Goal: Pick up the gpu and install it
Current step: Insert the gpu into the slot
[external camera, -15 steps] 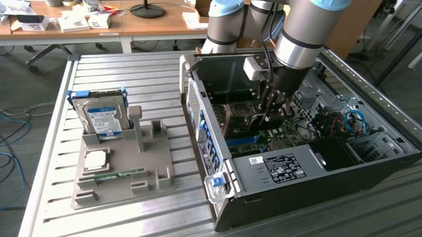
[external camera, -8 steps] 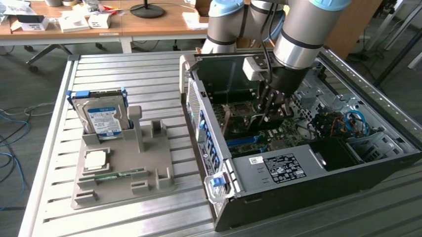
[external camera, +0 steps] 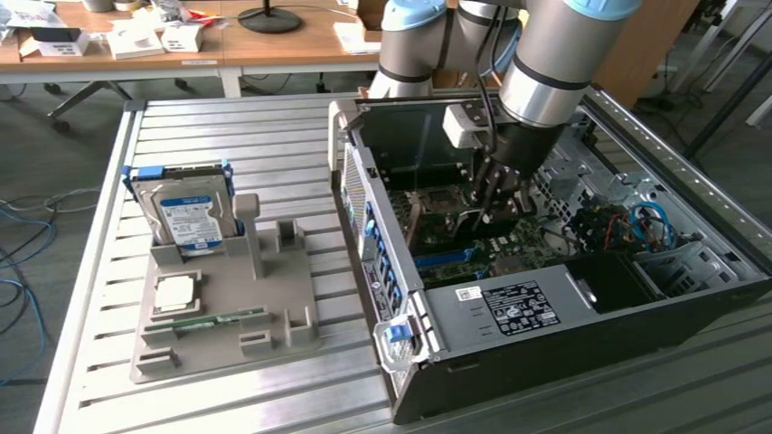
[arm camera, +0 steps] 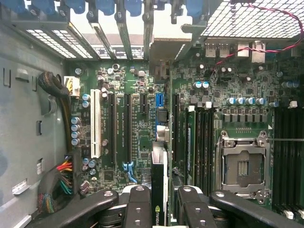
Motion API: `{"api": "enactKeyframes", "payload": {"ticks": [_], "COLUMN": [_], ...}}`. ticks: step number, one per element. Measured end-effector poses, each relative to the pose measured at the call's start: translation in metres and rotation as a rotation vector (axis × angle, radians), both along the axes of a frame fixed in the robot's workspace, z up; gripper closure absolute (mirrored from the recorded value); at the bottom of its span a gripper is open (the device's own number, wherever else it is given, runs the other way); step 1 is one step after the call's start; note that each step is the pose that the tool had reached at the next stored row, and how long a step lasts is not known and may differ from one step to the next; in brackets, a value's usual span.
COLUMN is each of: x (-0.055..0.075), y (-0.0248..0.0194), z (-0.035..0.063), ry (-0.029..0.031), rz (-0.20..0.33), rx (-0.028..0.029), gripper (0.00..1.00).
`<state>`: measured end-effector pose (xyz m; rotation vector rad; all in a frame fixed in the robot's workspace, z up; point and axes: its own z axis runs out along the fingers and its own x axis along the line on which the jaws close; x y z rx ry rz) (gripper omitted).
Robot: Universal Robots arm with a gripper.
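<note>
Now jaws clamped on gpu, card edge-on btwn the fingers, inside pc case. Mobo slots straight ahead of jaws; cpu socket off to one side.

The gpu is black with a green mark. The big board is green. The tabletop has grey stripes.

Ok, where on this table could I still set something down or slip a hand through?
Bare slatted table behind the hard drive, bounded by the PC case, and a strip in front of the grey holder. Crowded inside the case, where the gripper holds the gpu over the motherboard.
</note>
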<state>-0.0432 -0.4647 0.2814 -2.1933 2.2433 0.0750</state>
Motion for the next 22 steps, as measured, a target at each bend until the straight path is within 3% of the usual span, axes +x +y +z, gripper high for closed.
{"api": "enactKeyframes", "payload": {"ticks": [4,7,22], "x": [-0.007,-0.008,-0.013], "y": [0.0000,0.0000,-0.0001], "z": [-0.0002,-0.0046,-0.0069], "ry": [0.0000,0.0001,0.0001], "rz": [0.000,0.000,0.000], "rx": [0.0000,-0.0001,-0.0003], "gripper": [0.74,0.74,0.74]}}
